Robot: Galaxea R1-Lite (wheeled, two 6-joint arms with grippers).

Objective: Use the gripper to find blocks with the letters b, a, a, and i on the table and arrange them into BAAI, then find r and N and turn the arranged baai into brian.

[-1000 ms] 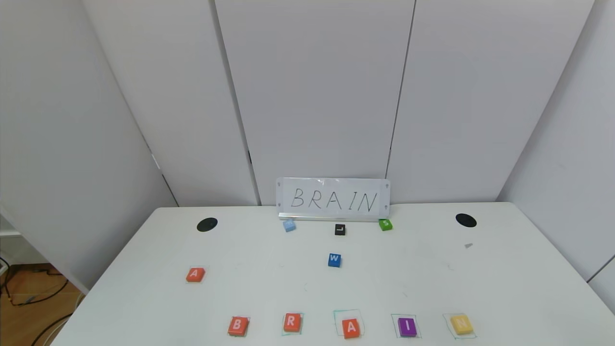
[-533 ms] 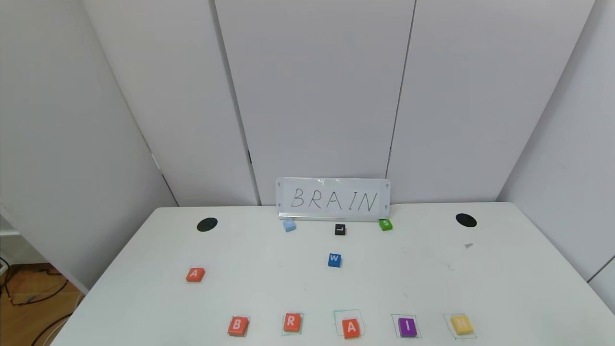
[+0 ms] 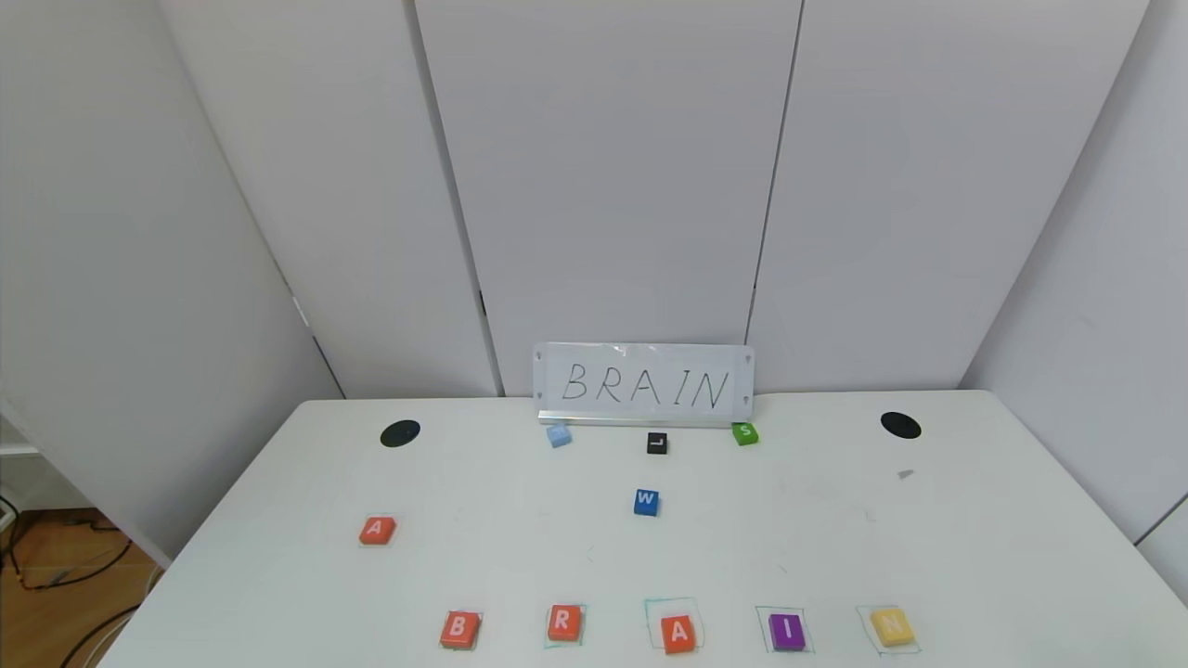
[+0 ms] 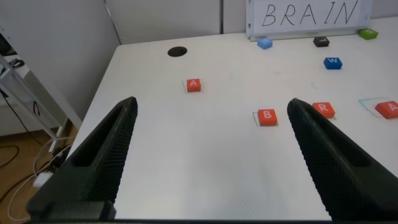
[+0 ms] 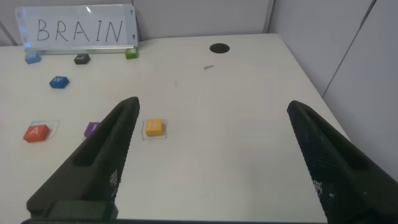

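Observation:
Along the front of the white table (image 3: 974, 557) lies a row of blocks: orange-red B (image 3: 458, 629), orange-red R (image 3: 563, 623), orange-red A (image 3: 678, 634), purple I (image 3: 786, 631), yellow N (image 3: 892, 627). A second orange-red A (image 3: 376, 530) lies alone at the left. Neither gripper shows in the head view. My left gripper (image 4: 211, 109) is open and empty above the table's left front, with B (image 4: 267, 116) and the lone A (image 4: 194, 85) beyond it. My right gripper (image 5: 211, 109) is open and empty above the right front, with N (image 5: 153, 127) beyond.
A BRAIN sign (image 3: 644, 385) stands at the back edge. Before it lie a light blue block (image 3: 558, 435), a black L block (image 3: 656, 443), a green S block (image 3: 744, 433) and a blue W block (image 3: 646, 502). Two black holes (image 3: 400, 432) mark the back corners.

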